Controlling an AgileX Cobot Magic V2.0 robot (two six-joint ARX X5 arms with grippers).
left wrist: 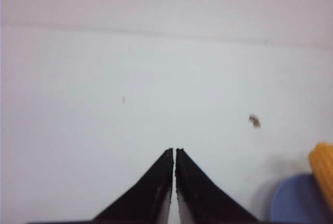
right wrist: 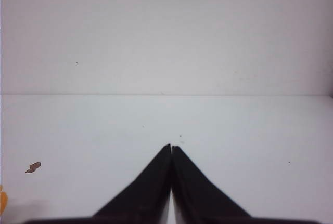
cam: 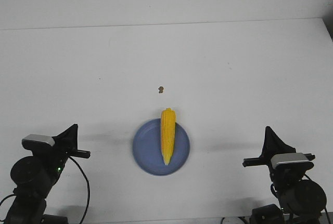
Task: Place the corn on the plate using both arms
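Observation:
The yellow corn (cam: 167,135) lies lengthwise on the round blue plate (cam: 148,154) near the table's front middle, its thick end sticking out past the far rim. In the left wrist view the corn (left wrist: 323,171) and the plate (left wrist: 296,203) show at one edge. My left gripper (cam: 76,129) sits shut and empty at the front left, well apart from the plate; its jaws (left wrist: 174,150) meet at the tips. My right gripper (cam: 267,129) rests shut and empty at the front right, jaws (right wrist: 171,146) pressed together. A sliver of corn (right wrist: 2,202) shows in the right wrist view.
A small brown crumb (cam: 160,89) lies on the white table (cam: 166,57) beyond the plate; the crumb (left wrist: 254,121) also shows in the left wrist view, and the crumb (right wrist: 33,167) in the right one. A pale wall rises behind the table's far edge.

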